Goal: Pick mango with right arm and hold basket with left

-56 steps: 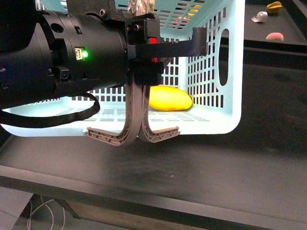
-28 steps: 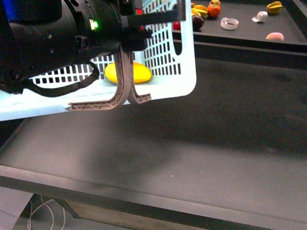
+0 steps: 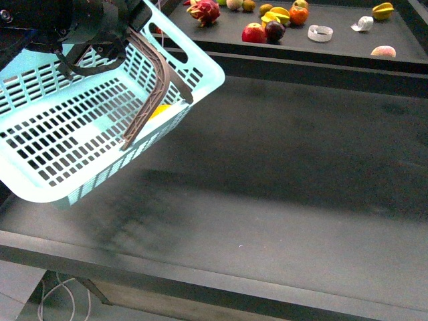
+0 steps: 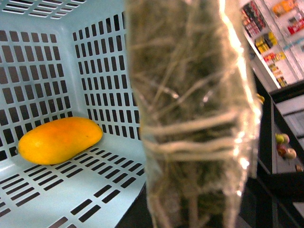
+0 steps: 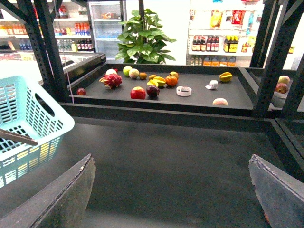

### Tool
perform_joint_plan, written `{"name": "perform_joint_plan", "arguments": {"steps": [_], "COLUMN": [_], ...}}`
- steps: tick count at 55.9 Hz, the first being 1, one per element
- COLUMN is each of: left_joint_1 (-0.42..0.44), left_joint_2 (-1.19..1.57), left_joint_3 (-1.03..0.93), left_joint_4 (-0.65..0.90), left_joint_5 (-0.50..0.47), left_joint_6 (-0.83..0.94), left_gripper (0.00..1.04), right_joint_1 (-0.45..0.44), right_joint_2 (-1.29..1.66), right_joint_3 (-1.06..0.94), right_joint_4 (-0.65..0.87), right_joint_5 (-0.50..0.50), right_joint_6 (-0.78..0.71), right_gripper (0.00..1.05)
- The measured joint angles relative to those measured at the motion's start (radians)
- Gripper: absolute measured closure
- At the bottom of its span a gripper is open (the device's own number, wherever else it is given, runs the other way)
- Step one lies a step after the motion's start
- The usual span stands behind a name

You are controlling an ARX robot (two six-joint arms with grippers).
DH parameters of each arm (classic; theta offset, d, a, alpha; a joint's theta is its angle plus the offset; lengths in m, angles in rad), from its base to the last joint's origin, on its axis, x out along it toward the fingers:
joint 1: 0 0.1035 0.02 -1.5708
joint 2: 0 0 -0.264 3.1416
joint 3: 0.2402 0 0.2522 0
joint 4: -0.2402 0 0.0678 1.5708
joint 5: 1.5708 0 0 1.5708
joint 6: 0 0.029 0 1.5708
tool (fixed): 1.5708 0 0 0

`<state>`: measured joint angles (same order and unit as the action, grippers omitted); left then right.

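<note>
The light-blue basket [image 3: 73, 134] hangs tilted at the left of the front view, above the dark table. My left gripper [image 3: 136, 30] is shut on its grey-brown handles [image 3: 159, 80] at the top left. The yellow-orange mango [image 4: 59, 140] lies on the basket floor against a slotted wall in the left wrist view; in the front view only a yellow sliver [image 3: 159, 111] shows behind the handles. The handle [image 4: 190, 118] fills the left wrist view, blurred. My right gripper [image 5: 171, 190] is open and empty over the bare table, with the basket [image 5: 28, 118] off to one side. It is out of the front view.
A raised back shelf [image 3: 348, 53] holds a dragon fruit [image 3: 202, 11], a red apple [image 3: 253, 32], an orange fruit [image 3: 298, 13], a white tape ring [image 3: 319, 32] and other fruit. The dark table [image 3: 301, 174] has its front edge [image 3: 200, 271] near me.
The basket has swung left and tipped over, its open side now facing the camera. The left arm has drawn up into the top left corner. The mango is now mostly hidden.
</note>
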<state>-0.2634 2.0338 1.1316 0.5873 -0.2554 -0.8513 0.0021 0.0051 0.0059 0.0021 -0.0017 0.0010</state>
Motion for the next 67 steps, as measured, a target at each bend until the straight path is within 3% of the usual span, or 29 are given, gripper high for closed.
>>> {"name": "perform_joint_plan", "arguments": {"steps": [20,53,56,67], "left_joint_1": [0.011,0.068,0.067,0.06], "left_joint_2": [0.15,0.358,0.36,0.366], "left_joint_3": [0.227,0.447,0.455,0.504], "left_joint_4": [-0.171,-0.278,-0.278,-0.305], "left_joint_5": [-0.04,-0.087,-0.085,-0.095], "left_joint_6": [-0.379,-0.598,-0.602,-0.6], "left_gripper": [1.01,1.01,0.95,0.61], "right_joint_1": [0.0,0.0,0.0,0.0], "right_joint_2": [0.0,0.0,0.0,-0.001], "right_joint_3": [0.0,0.0,0.0,0.0], "right_joint_4": [0.0,0.0,0.0,0.0], "right_joint_5": [0.0,0.0,0.0,0.0], "right_joint_6": [0.0,0.0,0.0,0.0], "right_gripper": [0.08,0.08,0.08,0.08]}}
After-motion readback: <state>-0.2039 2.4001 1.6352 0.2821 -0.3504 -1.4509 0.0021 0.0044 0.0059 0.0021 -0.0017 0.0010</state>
